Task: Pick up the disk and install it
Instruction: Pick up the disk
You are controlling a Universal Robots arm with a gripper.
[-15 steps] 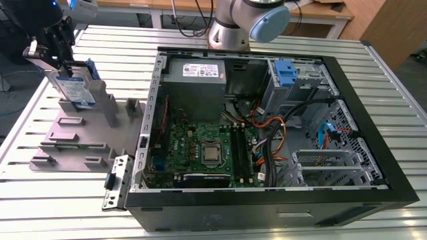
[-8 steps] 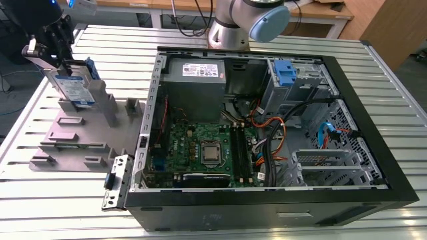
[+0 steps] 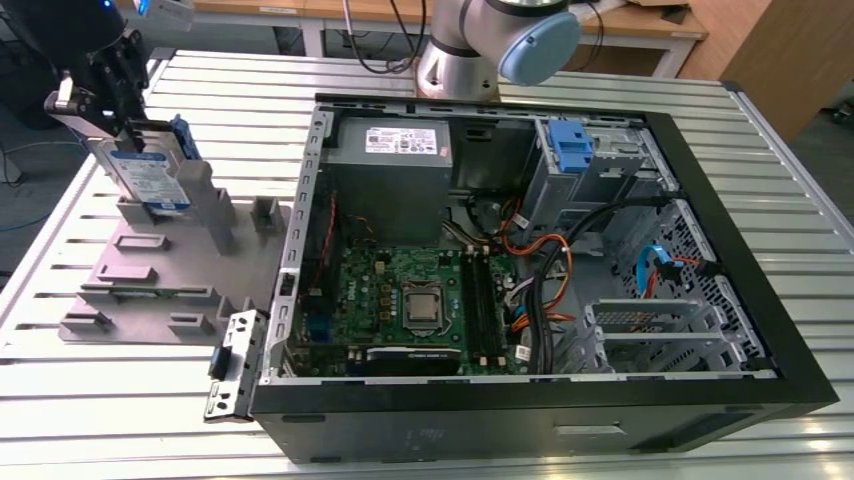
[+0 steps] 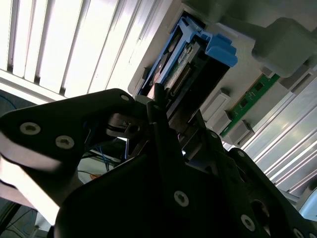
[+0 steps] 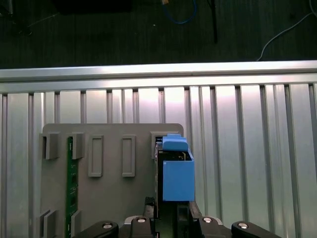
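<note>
You have the gripper [image 3: 131,135] at the exterior view's left, above the grey fixture plate [image 3: 147,270] that lies on the slatted tabletop [image 3: 107,420] beside the open computer case [image 3: 534,405]. Its jaws are pinching the top edge of the disk [image 3: 150,178]. The disk stands upright on edge over the plate's side away from the case, framed by its blue caddy. Its lower edge sits in the plate's slot. In the first wrist view a green memory stick [image 5: 72,183] stands in the plate, well apart from the disk
</note>
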